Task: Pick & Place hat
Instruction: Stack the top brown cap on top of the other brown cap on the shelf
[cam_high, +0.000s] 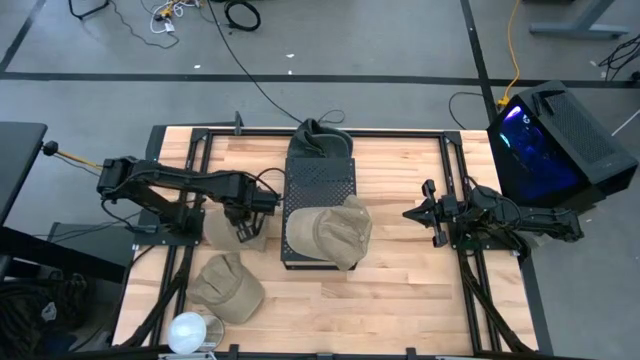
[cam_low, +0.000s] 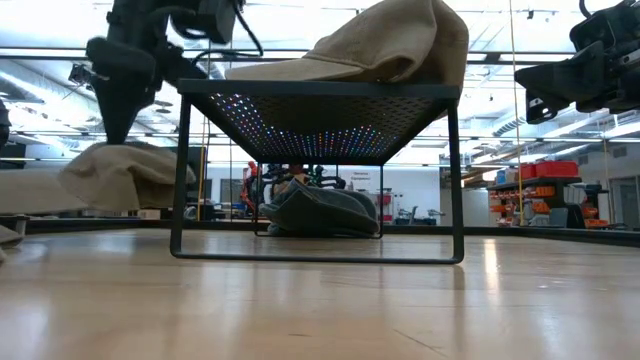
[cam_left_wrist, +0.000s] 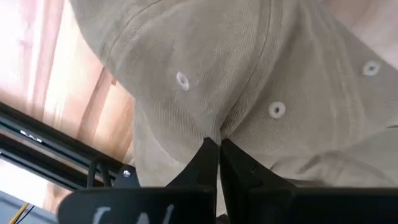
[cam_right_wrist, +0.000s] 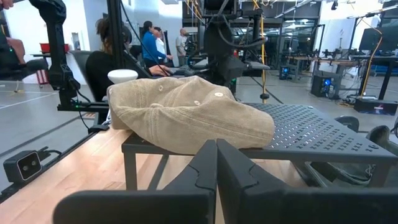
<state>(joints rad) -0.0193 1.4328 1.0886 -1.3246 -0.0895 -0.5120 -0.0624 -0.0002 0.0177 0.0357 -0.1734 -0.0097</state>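
While one tan hat is draped over the black rack, another hat is pinched in the closed left gripper; the right gripper is held closed, empty.

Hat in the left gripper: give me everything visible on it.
The hat in the left gripper is a tan cloth cap, ribbed like corduroy, with seamed panels and small stitched eyelets. The left gripper's fingers are shut, pinching a fold of its crown along a seam. In the low view it hangs limp beneath the gripper, beside the black mesh stand on the left arm's side. Whether it touches the table is unclear.
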